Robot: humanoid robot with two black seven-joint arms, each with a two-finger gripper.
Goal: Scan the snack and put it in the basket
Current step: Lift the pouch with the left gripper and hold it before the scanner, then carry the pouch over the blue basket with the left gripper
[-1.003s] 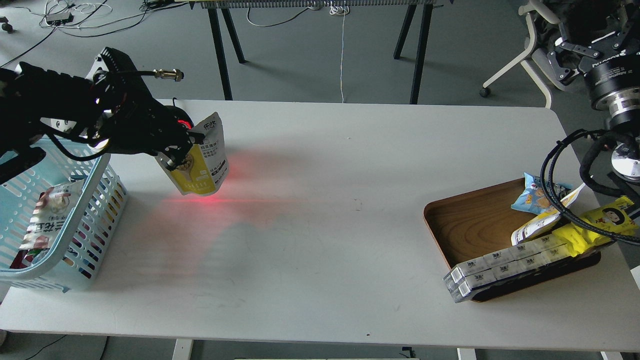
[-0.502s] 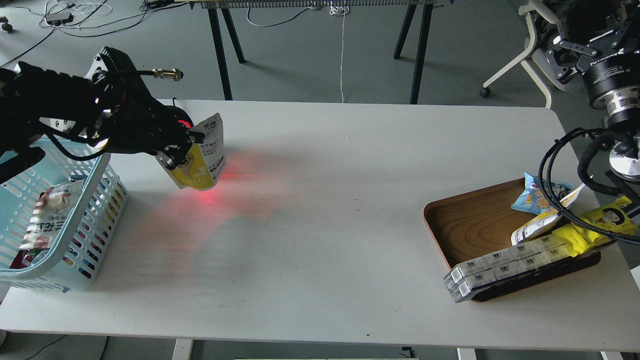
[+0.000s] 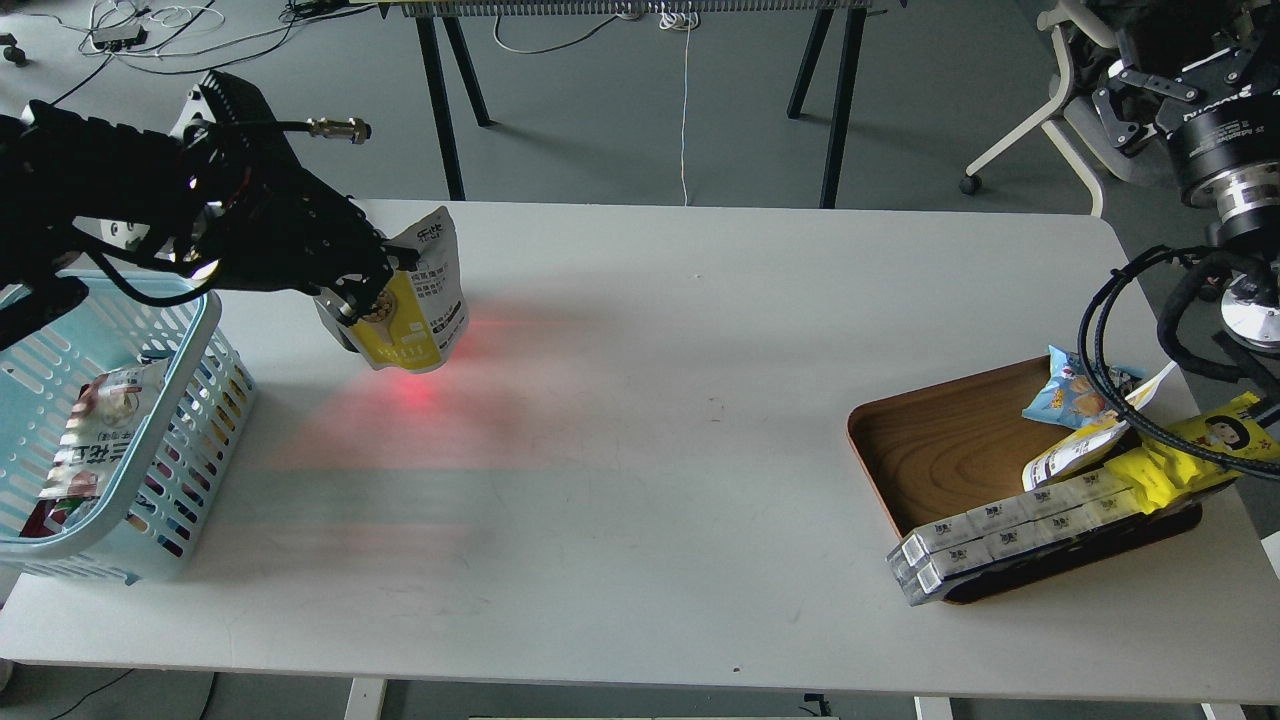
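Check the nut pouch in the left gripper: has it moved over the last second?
Yes. The nut pouch has risen slightly and shifted a little right, away from the blue basket, still clamped in the left gripper above the white table.

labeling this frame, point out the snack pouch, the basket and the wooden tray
snack pouch point(image 3: 415, 325), head view, yellow front
basket point(image 3: 195, 400), head view, slotted right wall
wooden tray point(image 3: 945, 450), head view, bare wood floor

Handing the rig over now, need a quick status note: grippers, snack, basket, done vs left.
Left gripper: shut on the snack pouch, held above the table just right of the basket, red scanner light on the table under it.
Right gripper: up at far right, nothing seen in it; open or shut unclear.
Done: pouch picked up.
Left: drop it in the basket, which already holds another packet.
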